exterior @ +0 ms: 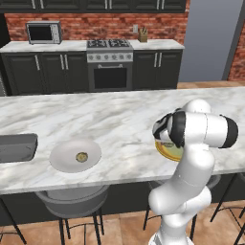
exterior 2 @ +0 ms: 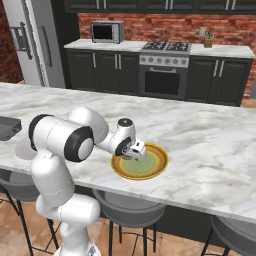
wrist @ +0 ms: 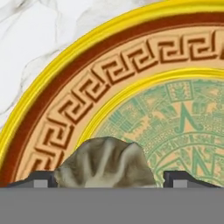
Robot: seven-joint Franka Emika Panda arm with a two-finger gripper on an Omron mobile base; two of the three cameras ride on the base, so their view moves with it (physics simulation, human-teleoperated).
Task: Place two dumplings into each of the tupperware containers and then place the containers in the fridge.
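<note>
A: Which step is being worked on?

B: A pickup is being set up, it seems. The tool [exterior 2: 134, 153] is being held low over the yellow-rimmed patterned plate [exterior 2: 159, 161] on the marble bench [exterior 2: 210, 145], and in the hand view a small wrinkled tan-olive dumpling [wrist: 105, 162] is being framed between the two dark fingertips [wrist: 39, 180], one on each side. The jaws are standing spread, with nothing clenched yet.

A: What is being called for next?

B: Probably a closing on that dumpling, then a lift and a carry to the grey rectangular tupperware container [exterior: 16, 147], which is lying well to the left of the patterned plate.

A: What is being shown in one view and not another?

B: In the left base view, a second dumpling [exterior: 82, 156] is being shown on a round white plate [exterior: 62, 158], between the container and the patterned plate. In the right base view, the tall light-grey fridge [exterior 2: 35, 40] is being shown far behind and left of that plate, door shut.
</note>
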